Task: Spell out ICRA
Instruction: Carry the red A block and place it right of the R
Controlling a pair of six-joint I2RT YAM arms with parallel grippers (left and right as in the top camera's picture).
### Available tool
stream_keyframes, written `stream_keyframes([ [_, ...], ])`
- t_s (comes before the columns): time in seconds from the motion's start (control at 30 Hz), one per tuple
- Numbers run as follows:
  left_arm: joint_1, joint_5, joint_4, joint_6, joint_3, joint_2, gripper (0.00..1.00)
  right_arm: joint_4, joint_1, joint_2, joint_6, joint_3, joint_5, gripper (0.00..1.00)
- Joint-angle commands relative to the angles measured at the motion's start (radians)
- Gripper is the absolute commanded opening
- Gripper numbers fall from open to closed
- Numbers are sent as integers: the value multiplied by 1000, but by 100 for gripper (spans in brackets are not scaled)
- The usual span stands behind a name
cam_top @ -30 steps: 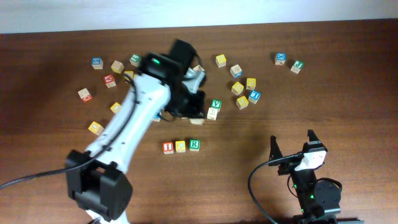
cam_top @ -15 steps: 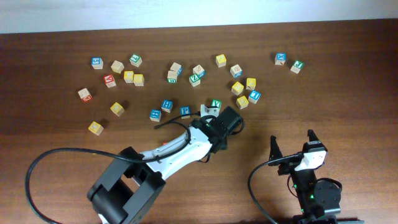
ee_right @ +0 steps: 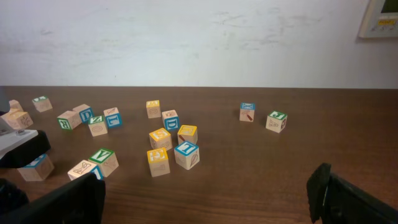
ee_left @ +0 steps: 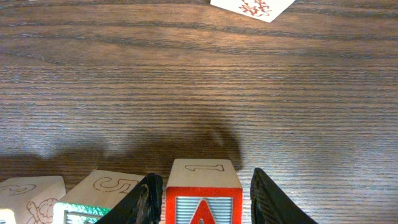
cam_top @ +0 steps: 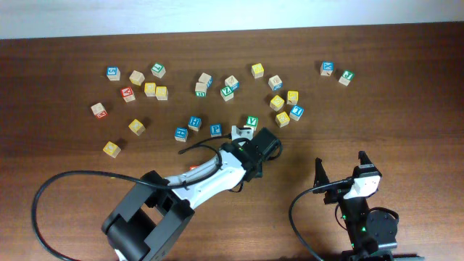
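- A cube (ee_left: 203,202): red letter in a red border, upright on the wooden table (ee_left: 199,74), just right of a green-bordered cube (ee_left: 78,214).
- Left gripper (ee_left: 205,178): straddles the A cube, with a narrow gap at each side; released.
- Right gripper (cam_top: 340,161): fingers spread wide, nothing between them, well apart from the cubes.

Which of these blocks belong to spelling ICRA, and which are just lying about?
For the job: the A block between the fingers of the left gripper; the green-edged block next to it.
Lying about: the blue block, the yellow block and the other scattered blocks.
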Motion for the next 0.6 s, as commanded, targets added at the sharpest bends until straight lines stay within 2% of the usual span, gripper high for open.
stream_keyframes([
  [0.0, 1, 0, -1, -5, 5, -10, 38, -5, -6, -8, 3, -5, 4, 98],
  [0.33, 102, -8, -3, 3, 5, -169, 38, -5, -6, -8, 3, -5, 4, 98],
  [0.57, 179, -8, -37, 3, 5, -406, 42, -5, -6, -8, 3, -5, 4, 98],
])
